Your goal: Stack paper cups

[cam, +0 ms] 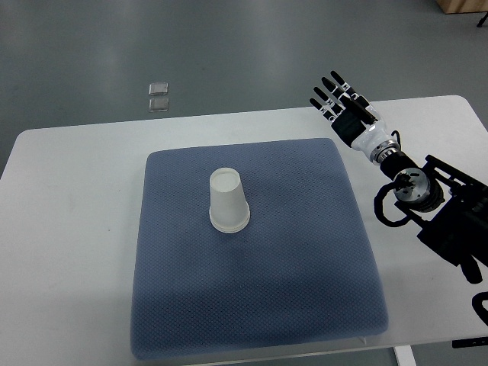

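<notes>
Fingers (329, 91) spread, empty; paper cup (228, 200) unmarked, upside down

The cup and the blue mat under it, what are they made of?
The cup looks like matte white paper: thin, plain, tapered, standing upside down. The mat seems to be soft fabric, perhaps over foam: its surface shows a fine woven grid and rounded edges.

- A white counter (69, 229) with rounded corners fills most of the view.
- A blue-grey textured mat (252, 305) lies on it.
- Beyond is a smooth grey floor (229, 46) with soft glare.
- 2 small clear squares (158, 95) sit on the floor.
- A tan box corner (461, 6) shows top right.
</notes>
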### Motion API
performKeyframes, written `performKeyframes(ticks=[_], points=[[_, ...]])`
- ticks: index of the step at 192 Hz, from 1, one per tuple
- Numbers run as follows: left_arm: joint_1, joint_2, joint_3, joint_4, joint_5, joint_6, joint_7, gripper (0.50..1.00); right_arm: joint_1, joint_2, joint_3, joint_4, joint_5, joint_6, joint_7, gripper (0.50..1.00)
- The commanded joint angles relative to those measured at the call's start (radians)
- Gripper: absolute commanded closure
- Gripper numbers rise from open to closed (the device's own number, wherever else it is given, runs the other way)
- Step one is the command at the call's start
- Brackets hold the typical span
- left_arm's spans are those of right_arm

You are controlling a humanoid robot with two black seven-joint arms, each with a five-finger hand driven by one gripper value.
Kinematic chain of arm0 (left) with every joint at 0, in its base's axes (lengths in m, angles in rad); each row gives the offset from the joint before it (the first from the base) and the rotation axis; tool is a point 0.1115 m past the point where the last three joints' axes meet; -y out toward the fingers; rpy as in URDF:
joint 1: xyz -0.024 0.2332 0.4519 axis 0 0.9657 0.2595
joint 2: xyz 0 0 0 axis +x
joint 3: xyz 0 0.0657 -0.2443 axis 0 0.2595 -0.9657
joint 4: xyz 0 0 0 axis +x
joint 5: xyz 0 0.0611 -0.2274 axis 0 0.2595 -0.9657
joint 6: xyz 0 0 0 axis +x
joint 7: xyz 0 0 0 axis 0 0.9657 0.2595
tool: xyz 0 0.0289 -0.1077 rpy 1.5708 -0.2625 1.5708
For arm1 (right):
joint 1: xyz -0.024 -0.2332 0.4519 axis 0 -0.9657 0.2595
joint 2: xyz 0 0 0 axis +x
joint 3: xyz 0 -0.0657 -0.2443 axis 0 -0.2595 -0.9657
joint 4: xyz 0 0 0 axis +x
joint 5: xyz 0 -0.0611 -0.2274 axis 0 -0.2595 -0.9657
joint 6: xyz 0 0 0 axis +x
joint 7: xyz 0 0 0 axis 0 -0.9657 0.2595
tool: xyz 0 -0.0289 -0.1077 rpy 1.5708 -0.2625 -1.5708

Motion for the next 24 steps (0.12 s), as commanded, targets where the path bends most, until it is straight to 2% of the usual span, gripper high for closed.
performKeyframes(ticks=[1,24], points=[[0.0,0.0,0.0,0.0,0.0,0.0,0.0,0.5,-0.009,0.005,0.0,-0.01,0.0,0.013,0.0,0.587],[0.0,0.0,0.001,0.0,0.0,0.0,0.0,0.5,-0.014,0.011,0.0,-0.01,-0.002,0.015,0.0,0.587]])
